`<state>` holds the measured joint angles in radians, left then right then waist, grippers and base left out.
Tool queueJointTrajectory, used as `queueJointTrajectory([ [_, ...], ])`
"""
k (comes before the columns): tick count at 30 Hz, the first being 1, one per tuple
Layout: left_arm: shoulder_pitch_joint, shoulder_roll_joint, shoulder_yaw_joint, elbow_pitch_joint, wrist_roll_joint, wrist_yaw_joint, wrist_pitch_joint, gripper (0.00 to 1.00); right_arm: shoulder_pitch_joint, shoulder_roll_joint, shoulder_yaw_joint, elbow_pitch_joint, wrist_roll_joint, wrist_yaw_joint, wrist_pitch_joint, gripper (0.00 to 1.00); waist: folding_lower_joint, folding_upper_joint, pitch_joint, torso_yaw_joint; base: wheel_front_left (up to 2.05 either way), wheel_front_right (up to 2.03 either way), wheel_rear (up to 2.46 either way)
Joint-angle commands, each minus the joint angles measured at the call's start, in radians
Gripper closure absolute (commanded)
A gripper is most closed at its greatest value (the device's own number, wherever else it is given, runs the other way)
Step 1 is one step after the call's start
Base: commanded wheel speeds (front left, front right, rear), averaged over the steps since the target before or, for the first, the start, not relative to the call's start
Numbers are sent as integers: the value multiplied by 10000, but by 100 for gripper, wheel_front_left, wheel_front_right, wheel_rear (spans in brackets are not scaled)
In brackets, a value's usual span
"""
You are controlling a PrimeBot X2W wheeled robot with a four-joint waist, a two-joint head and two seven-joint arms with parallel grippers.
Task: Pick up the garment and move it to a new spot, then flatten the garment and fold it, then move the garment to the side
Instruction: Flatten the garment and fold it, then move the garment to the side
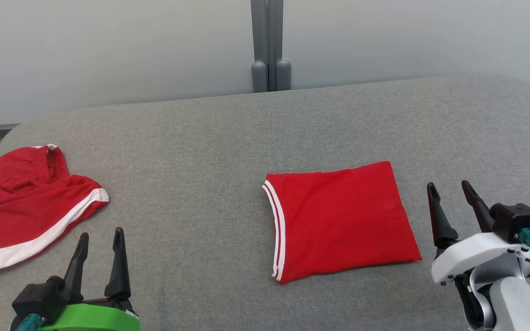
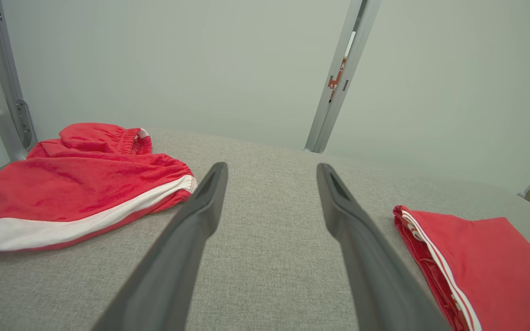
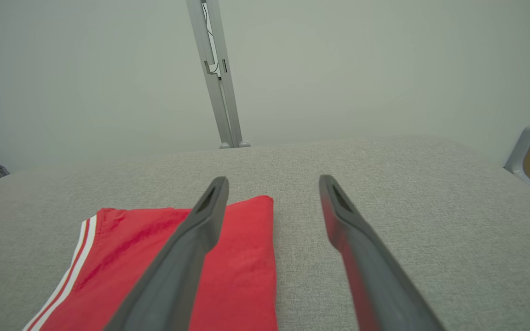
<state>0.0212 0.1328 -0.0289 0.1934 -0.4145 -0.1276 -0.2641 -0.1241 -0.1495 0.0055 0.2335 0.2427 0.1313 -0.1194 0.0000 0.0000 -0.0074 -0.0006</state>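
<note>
You've both claws spread & empty, left claw (image 1: 101, 232) near the crumpled red shorts (image 1: 30, 207), right claw (image 1: 448, 184) just beside the folded red garment (image 1: 338, 220), right of centre on the worktop (image 1: 200, 151) — prob. held clear so nothing drags the fold.

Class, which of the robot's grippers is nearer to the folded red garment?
Right. The right gripper sits just right of the folded red garment; the left gripper is far to its left, beside the crumpled red garment.

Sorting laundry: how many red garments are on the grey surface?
2. A folded red garment with white-striped trim lies right of centre; crumpled red shorts with a white stripe lie at the left edge. None seems hidden.
</note>
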Motion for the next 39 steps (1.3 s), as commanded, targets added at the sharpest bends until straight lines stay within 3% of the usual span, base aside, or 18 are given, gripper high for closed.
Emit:
queueJointTrajectory([
  [1, 202, 72, 0, 22, -42, -5, 22, 0, 171, 16, 25, 36, 1, -11, -44, 0, 0, 0, -31, -4, 0, 0, 0],
  [19, -28, 134, -155, 55, -78, 77, 46, 0, -38, 19, -43, -107, -33, -11, 330, 0, 0, 0, 234, 264, 0, 0, 0],
  [25, -298, 49, -227, -102, -16, 85, 15, 0, -841, -321, 79, 189, 192, -11, 2567, 0, 0, 0, 775, 358, 0, 0, 0],
  [30, -649, 91, -326, -143, 51, 58, -4, 0, -1555, -579, 108, 1152, 433, -11, 4789, 0, 0, 0, 1212, 605, 0, 0, 0],
  [34, -869, 134, -381, -243, 83, 48, 6, 0, -1968, -784, 426, 1860, 908, -10, 5675, 0, 0, 0, 1470, 820, 0, 0, 0],
  [39, -1034, 180, -368, -390, 82, 37, -3, 0, -2455, -886, 709, 2567, 1114, -8, 5862, 0, 0, 0, 1718, 970, 0, 0, 0],
])
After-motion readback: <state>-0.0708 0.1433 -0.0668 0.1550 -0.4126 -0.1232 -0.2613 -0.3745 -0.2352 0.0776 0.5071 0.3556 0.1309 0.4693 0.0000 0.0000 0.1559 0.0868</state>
